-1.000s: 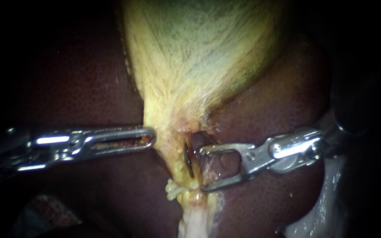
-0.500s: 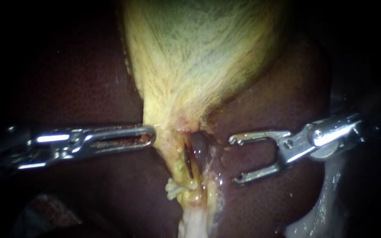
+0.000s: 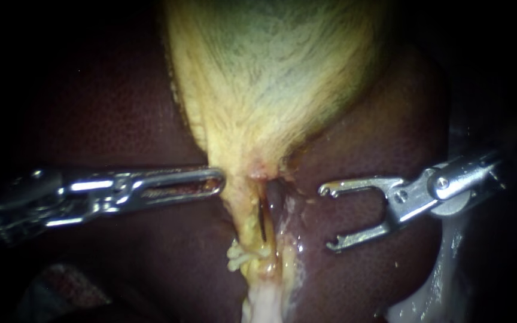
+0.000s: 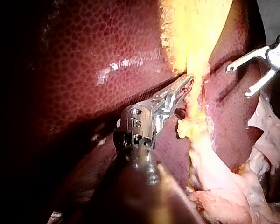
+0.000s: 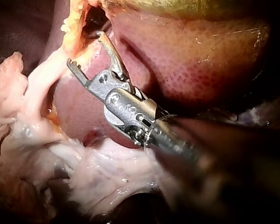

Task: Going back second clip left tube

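The yellow-green gallbladder [image 3: 270, 78] narrows to a neck from which a yellowish tube [image 3: 245, 224] runs down over the dark liver [image 3: 109, 107]. A thin dark gap runs between strands of the tube just below the neck. My left instrument [image 3: 218, 179] comes in level, its jaws shut on the edge of the neck tissue; it also shows in the left wrist view [image 4: 187, 84]. My right instrument [image 3: 328, 218] stands to the right of the tube, apart from it, its two hooked jaws wide open and empty [image 5: 85, 49] [image 4: 238, 81].
Pale fatty tissue [image 3: 264, 299] hangs below the tube, with a small yellow knot [image 3: 237, 257] beside it. More whitish tissue [image 5: 98, 172] lies under the right instrument's shaft. Liver [image 3: 378, 131] surrounds the neck on both sides.
My right instrument has drawn back to the right off the tube with its jaws open. My left instrument has shifted slightly right, taking the neck with it.
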### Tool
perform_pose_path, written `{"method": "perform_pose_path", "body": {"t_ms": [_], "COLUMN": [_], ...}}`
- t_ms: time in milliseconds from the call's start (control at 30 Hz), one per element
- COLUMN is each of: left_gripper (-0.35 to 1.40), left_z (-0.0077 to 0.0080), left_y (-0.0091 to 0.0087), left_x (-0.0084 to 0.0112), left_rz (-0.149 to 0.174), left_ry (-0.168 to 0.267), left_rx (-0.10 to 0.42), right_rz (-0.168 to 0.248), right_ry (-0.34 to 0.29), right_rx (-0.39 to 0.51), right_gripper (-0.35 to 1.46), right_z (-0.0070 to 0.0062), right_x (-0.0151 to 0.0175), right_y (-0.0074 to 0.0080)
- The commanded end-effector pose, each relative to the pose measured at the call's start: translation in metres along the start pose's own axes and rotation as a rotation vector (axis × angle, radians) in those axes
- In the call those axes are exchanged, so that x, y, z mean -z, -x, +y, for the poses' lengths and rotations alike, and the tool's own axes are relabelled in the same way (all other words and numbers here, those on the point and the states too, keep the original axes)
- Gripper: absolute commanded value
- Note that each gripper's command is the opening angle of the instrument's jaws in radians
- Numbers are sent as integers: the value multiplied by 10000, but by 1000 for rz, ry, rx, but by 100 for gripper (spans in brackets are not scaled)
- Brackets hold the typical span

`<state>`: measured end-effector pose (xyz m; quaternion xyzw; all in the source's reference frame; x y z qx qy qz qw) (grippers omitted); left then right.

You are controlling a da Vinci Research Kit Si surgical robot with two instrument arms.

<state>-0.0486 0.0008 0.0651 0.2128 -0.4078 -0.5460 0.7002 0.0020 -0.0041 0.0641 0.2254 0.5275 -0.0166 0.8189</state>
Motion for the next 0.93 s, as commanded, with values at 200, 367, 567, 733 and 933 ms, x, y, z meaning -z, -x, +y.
{"method": "perform_pose_path", "body": {"t_ms": [200, 367, 567, 733, 933], "left_gripper": [-35, -35, -35, -35, -35], "left_z": [-3, -3, -2, -1, -1], "left_y": [-5, -6, -9, -8, -8], "left_x": [-12, -12, -18, -18, -16], "left_rz": [4, 6, 11, 12, 13], "left_ry": [6, 8, 4, 4, 2], "left_rx": [-22, -22, -24, -25, -25], "right_rz": [0, 0, 0, 0, 0], "right_ry": [-2, -2, -2, -2, -2], "right_rx": [1, 7, 7, 7, 7], "right_gripper": [60, 60, 60, 60, 60], "right_z": [-1, -1, -1, -2, -2], "right_x": [3, 3, 4, 4, 3], "right_y": [1, 1, 2, 1, 1]}}
